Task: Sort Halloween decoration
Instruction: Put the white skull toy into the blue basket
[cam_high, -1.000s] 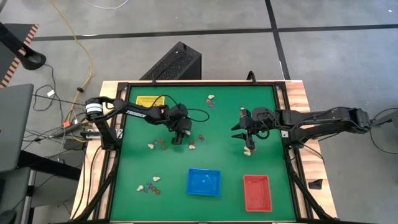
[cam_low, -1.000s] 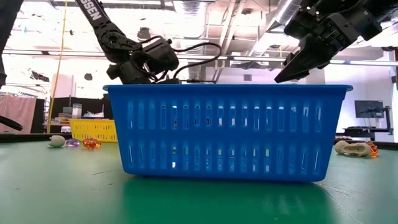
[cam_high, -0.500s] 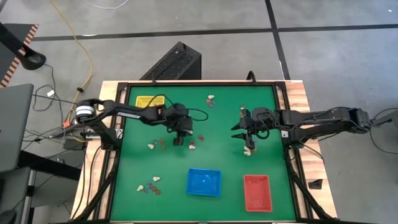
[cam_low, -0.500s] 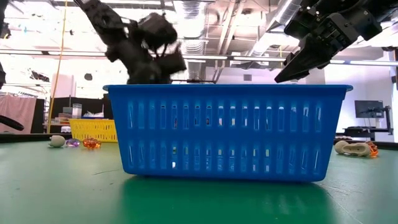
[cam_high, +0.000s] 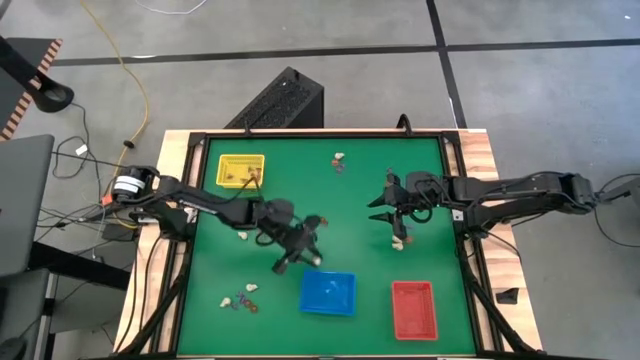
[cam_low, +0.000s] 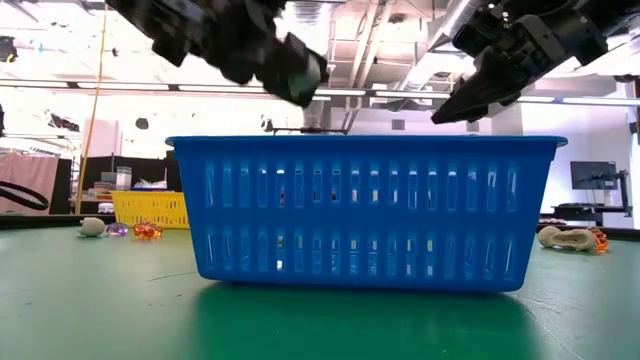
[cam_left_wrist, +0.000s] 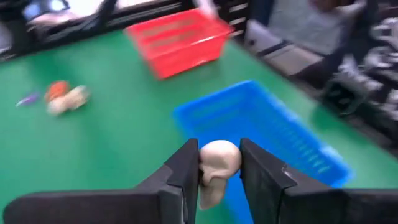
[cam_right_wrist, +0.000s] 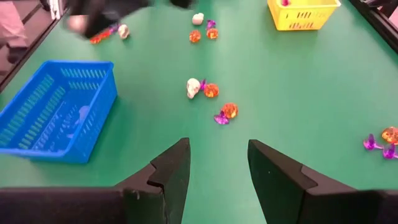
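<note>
Now, per item:
Left gripper (cam_left_wrist: 219, 163): clamped on a whitish-cream skull trinket (cam_left_wrist: 217, 167), raised off the mat beside the blue tray (cam_high: 328, 293), on its far-left corner side.
Right gripper (cam_right_wrist: 217, 163): fingers apart, nothing between them, hovering mid-right of the green table (cam_high: 400, 180); a cream trinket (cam_high: 398, 241) lies on the mat just below it.
Red tray (cam_high: 413, 309): front right, beside the blue tray.
Yellow tray (cam_high: 241, 171): back left.
Loose trinkets: small cluster front left (cam_high: 240, 299), another at back centre (cam_high: 339, 160), a cream one (cam_high: 243, 235) near the left arm.
Right wrist view: cream, orange and purple pieces (cam_right_wrist: 211, 99) scattered between trays.
</note>
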